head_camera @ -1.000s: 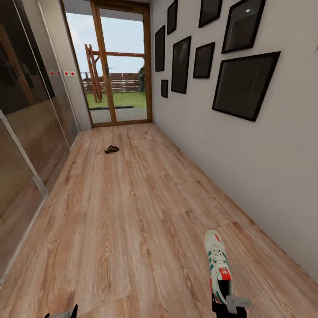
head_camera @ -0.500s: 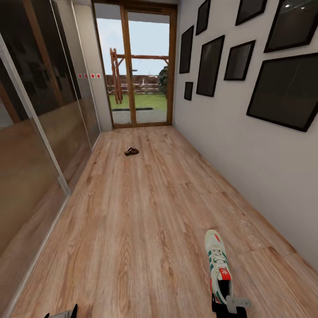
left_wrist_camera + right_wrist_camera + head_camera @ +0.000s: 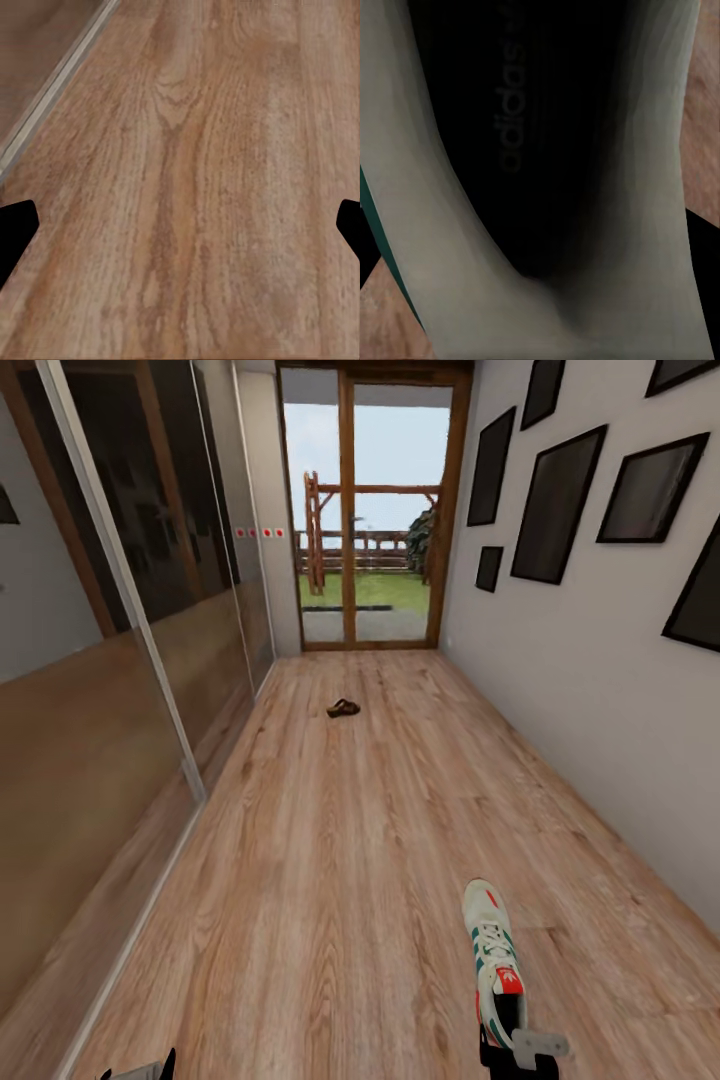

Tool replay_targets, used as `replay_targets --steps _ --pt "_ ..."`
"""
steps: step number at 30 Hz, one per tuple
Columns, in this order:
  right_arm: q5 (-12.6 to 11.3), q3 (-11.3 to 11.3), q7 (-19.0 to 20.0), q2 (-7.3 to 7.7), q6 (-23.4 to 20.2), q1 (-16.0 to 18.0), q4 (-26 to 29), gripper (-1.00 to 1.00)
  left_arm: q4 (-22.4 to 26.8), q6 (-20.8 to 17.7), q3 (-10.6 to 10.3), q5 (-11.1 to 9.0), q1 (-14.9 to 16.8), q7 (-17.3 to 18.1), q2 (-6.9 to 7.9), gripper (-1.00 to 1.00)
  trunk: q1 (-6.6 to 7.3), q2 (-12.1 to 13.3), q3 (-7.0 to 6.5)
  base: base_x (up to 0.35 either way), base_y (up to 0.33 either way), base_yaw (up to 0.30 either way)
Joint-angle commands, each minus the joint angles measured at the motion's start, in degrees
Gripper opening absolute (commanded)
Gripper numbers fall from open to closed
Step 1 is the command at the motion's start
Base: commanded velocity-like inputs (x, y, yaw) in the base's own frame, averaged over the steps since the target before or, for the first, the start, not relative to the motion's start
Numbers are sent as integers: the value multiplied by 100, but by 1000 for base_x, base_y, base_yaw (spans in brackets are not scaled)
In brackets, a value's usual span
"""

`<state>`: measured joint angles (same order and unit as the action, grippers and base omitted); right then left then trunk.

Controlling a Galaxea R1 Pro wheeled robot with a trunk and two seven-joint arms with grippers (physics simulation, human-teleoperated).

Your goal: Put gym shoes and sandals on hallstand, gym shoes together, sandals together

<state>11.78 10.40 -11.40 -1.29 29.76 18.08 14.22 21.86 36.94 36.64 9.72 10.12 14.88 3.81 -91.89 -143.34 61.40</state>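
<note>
Head view: the right gripper [image 3: 510, 1050] is clamped on the heel of a gym shoe [image 3: 492, 950], whose toe points straight ahead of it, carried above the floor [image 3: 330, 880]. Far ahead of that gripper and off to its left, one sandal [image 3: 343, 708] lies on the planks near the glass door [image 3: 375, 530]. The left gripper [image 3: 180, 225] has its fingers spread wide, holding nothing, floor beneath it.
</note>
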Motion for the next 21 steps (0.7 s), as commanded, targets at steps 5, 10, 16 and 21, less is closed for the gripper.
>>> replay_targets --steps 5,10,16,21 --pt "64 32 -22 8 9 2 0 -100 -11 24 46 64 8 30 -3 100 -2 -2 5 313 95 202" --pt "84 25 -13 48 11 2 -18 -100 -14 24 45 65 8 32 -3 100 -2 -2 5 330 16 28" --pt "254 23 -17 52 6 2 -31 -100 -14 24 45 65 8 32 -3 100 -2 -2 5 336 -3 4" --pt "395 26 -20 57 11 2 -33 -100 -15 21 45 65 8 32 -3 100 -2 -2 5 329 -92 0"
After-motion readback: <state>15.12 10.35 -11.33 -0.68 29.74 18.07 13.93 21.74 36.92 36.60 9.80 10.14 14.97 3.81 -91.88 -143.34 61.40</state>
